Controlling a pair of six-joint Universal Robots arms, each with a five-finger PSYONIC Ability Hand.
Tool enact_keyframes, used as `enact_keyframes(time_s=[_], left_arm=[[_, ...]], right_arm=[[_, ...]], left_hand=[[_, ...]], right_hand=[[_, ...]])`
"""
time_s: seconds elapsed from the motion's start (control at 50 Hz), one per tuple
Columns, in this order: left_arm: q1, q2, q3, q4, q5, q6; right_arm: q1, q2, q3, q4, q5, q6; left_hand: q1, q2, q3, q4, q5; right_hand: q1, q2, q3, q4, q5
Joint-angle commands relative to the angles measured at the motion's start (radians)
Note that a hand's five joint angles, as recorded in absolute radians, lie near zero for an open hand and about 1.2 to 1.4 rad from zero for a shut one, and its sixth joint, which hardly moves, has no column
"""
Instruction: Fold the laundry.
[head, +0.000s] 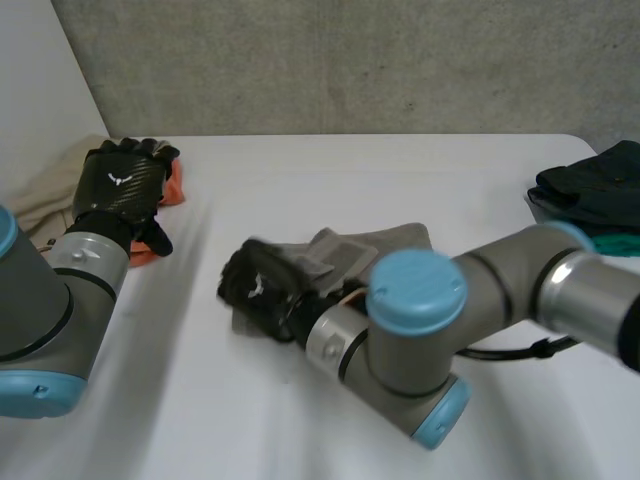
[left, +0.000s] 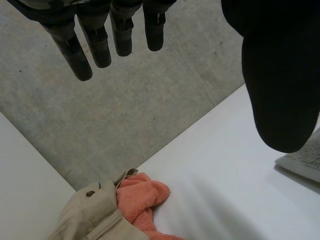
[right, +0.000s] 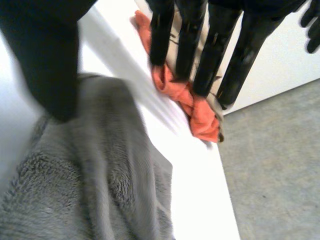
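on the white table (head: 330, 170), the fluffy grey towel (head: 400, 240) lies under the palm of our right hand (head: 255, 285), fingers (right: 216, 50) straight, holding nothing; our left hand (head: 118, 185), more widely spread and empty, is well apart.

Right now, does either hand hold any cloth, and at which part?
Nothing is held. The left hand hangs open above the orange cloth; the right hand is open over the grey towel, not gripping it.
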Motion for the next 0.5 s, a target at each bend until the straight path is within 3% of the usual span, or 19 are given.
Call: enact_keyframes(time_s=[0.02, 0.1, 0.22, 0.32, 0.44, 0.5], left_arm=[[-0.016, -0.009, 0.017, 0.004, 0.005, 0.003], [-0.056, -0.028, 0.052, 0.012, 0.008, 0.003], [-0.188, -0.114, 0.128, 0.012, 0.048, 0.004], [-0.275, -0.213, 0.175, 0.007, 0.064, 0.003], [-0.402, -0.350, 0.238, 0.001, 0.072, 0.007], [-0.412, -0.399, 0.275, 0.001, 0.066, 0.007]], right_arm=[[-0.008, -0.060, 0.027, 0.008, 0.125, 0.087], [-0.101, -0.150, 0.093, 0.013, 0.177, 0.299], [-0.271, -0.289, 0.252, 0.100, 0.165, 0.609], [-0.374, -0.309, 0.366, 0.139, 0.162, 0.615], [-0.468, -0.312, 0.464, 0.083, 0.165, 0.505], [-0.472, -0.312, 0.479, 0.054, 0.170, 0.464]], left_hand=[[-0.024, -0.031, -0.039, -0.028, -0.050], [-0.024, -0.031, -0.039, -0.028, -0.050], [-0.024, -0.031, -0.039, -0.028, -0.050], [-0.024, -0.031, -0.039, -0.028, -0.050], [-0.012, -0.019, -0.027, -0.016, -0.037], [-0.003, -0.010, -0.018, -0.007, -0.028]], right_hand=[[-0.397, -0.573, -0.609, -0.614, -0.603], [-0.397, -0.573, -0.609, -0.614, -0.603], [-0.397, -0.573, -0.609, -0.614, -0.603], [-0.397, -0.573, -0.609, -0.614, -0.603], [-0.331, -0.508, -0.543, -0.549, -0.537], [-0.263, -0.440, -0.475, -0.481, -0.469]])
